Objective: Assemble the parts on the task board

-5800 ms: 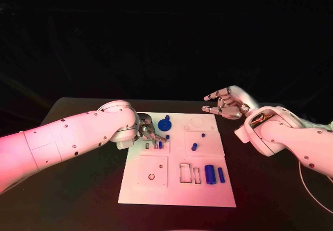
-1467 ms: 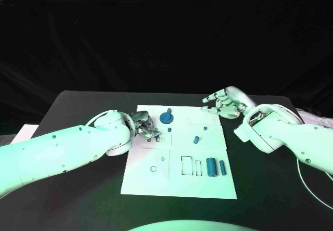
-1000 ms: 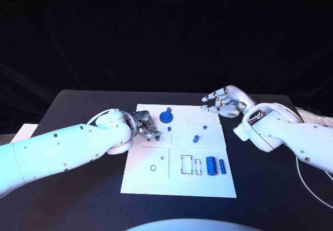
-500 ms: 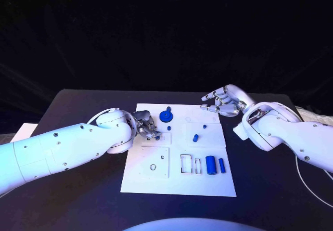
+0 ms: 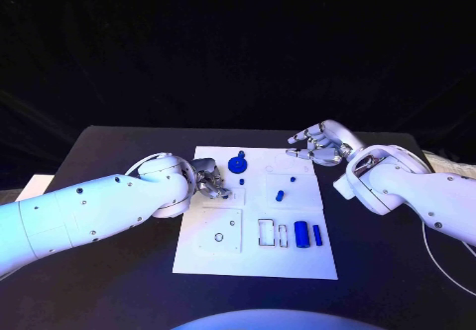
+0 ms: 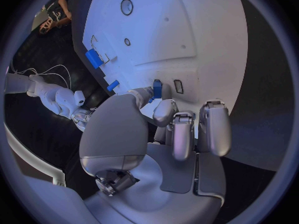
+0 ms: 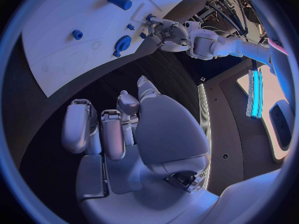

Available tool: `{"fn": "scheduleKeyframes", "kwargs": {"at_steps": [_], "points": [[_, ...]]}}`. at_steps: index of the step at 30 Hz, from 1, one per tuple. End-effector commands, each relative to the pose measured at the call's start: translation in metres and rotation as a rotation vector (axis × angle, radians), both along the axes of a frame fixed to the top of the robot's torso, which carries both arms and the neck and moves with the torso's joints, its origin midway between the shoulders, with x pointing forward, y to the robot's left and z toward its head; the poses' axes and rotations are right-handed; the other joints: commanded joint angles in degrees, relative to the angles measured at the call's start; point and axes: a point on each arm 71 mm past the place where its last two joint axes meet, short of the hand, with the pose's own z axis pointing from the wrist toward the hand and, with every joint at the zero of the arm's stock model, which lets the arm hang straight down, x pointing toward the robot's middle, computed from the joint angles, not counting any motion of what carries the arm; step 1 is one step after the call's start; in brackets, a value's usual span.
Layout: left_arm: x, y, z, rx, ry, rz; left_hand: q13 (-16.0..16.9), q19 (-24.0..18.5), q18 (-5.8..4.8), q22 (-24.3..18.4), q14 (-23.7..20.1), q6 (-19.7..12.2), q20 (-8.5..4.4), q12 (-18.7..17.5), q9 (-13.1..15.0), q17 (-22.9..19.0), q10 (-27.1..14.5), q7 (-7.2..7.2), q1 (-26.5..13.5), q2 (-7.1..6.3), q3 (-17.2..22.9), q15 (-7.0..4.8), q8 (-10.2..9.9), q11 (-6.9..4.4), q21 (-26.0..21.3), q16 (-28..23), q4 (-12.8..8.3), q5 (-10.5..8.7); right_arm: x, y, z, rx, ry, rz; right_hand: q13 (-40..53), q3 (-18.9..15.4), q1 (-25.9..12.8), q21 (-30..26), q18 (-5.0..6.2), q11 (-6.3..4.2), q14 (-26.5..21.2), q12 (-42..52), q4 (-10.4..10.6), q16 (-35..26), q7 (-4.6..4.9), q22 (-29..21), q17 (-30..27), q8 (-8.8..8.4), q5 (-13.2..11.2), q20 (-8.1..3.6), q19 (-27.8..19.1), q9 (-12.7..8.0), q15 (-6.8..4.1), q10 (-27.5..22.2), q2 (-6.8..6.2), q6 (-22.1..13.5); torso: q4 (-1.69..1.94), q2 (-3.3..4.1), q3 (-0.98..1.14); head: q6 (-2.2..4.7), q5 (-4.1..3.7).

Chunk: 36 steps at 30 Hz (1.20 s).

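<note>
The white task board [image 5: 256, 251] lies mid-table. My left hand [image 5: 210, 181] hovers over its left side near the far end. In the left wrist view, thumb and a finger pinch a small blue block [image 6: 157, 89] just beside a narrow slot [image 6: 178, 86]. A blue gear [image 5: 237, 163] stands at the board's far end, with a small blue peg [image 5: 241, 181] just in front of it. Two blue cylinders [image 5: 300, 232] lie side by side at the near right. My right hand [image 5: 318, 144] hangs past the board's far right corner, fingers apart and holding nothing.
Two more small blue pieces [image 5: 278, 195] sit on the board's right half. A round hole [image 5: 217, 238] and rectangular recesses [image 5: 266, 233] mark the near half. Black table [image 5: 109, 275] surrounds the board. The right wrist view shows the gear [image 7: 122, 43] and my left hand [image 7: 163, 32].
The left hand has edged slightly toward the board's near end with the small blue block. The right hand has stayed in place.
</note>
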Motion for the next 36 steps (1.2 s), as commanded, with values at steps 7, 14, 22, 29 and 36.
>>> {"fn": "scheduleKeyframes", "kwargs": {"at_steps": [7, 14, 22, 29, 36], "points": [[-0.0031, 0.0003, -0.0055, 0.037, 0.038, -0.015, 0.26, 1.05, -0.68, 4.44, 6.02, 0.78, 0.22, 0.39, -0.06, 15.1, 0.54, -0.04, 0.45, -0.23, 9.63, 0.19, -0.08, 0.07, 0.41, 0.17, -10.07, 0.14, -0.0009, 0.0014, -0.0012, 0.0, 0.004, 0.018, -0.14, -0.01, -0.32, -0.35, 0.59, -0.11, 3.91, -0.31, 0.3, -0.26, 0.02, -0.09, 5.3, -0.09, 0.32, 0.07, -0.39, -0.02, -0.17, -0.25, 0.26, 0.38, -0.05, -0.01, -0.02, -0.07, 0.0], [-0.0031, -0.0003, -0.0052, 0.026, 0.037, -0.012, 0.61, 1.02, -0.66, 4.42, 6.02, 1.47, 0.22, 0.69, -0.44, 15.1, 0.88, -0.27, -0.22, -0.55, 9.45, 0.13, -0.42, -0.05, 0.33, 0.17, -10.04, 0.12, -0.0011, 0.0014, -0.0018, 0.0, 0.005, 0.019, -0.21, -0.02, -0.34, -0.37, 0.6, -0.11, 3.89, -0.39, 0.33, -0.3, 0.02, -0.12, 5.24, -0.09, 0.38, 0.07, -0.4, -0.02, -0.17, -0.28, 0.3, 0.38, -0.01, -0.05, -0.03, 0.02, -0.1], [-0.0023, 0.0002, -0.0059, 0.003, 0.054, 0.006, 1.77, 1.01, -0.61, 4.38, 6.02, 3.19, -0.09, 1.66, -0.89, 15.1, 1.92, -1.13, -2.75, 0.27, 8.67, -0.29, -0.74, -0.69, 0.15, 0.17, -8.87, 0.61, -0.0011, 0.0017, -0.0024, 0.001, 0.007, 0.019, -0.25, -0.04, -0.31, -0.39, 0.6, -0.13, 3.9, -0.39, 0.35, -0.32, 0.0, -0.13, 5.23, -0.1, 0.76, 0.06, -0.39, -0.03, -0.19, -0.27, 0.39, 0.36, -0.08, -0.02, 0.01, 0.1, -0.05], [-0.0014, 0.0038, -0.0085, 0.006, 0.119, 0.033, 2.56, 1.12, -0.64, 4.56, 6.02, 4.25, -0.36, 2.16, -0.99, 15.1, 2.4, -1.51, -6.28, 1.87, 8.0, -0.57, -0.88, -0.96, 0.15, 0.17, -6.98, 1.62, -0.0009, 0.0019, -0.0029, 0.001, 0.009, 0.019, -0.5, -0.16, 0.06, -0.5, 0.6, -0.17, 3.91, -0.5, 0.24, -0.43, 0.0, -0.21, 5.18, -0.13, 2.99, 0.01, -0.34, -0.06, -0.23, -0.31, 0.44, 0.33, -0.08, 0.01, 0.06, 0.08, -0.04], [0.0002, 0.0055, -0.0092, 0.035, 0.151, 0.033, 2.68, 1.18, -0.67, 4.69, 6.02, 4.55, -0.43, 2.18, -1.01, 15.1, 2.45, -1.6, -7.58, 2.18, 7.76, -0.62, -0.96, -1.03, 0.2, 0.17, -6.5, 1.64, -0.0006, 0.0021, -0.0033, 0.0, 0.01, 0.02, -0.64, -0.17, 0.24, -0.62, 0.63, -0.17, 3.92, -0.58, 0.21, -0.46, 0.01, -0.37, 5.18, -0.14, 4.03, 0.0, -0.38, -0.08, -0.24, -0.36, 0.46, 0.29, -0.01, 0.0, 0.05, -0.1, -0.07]]}}
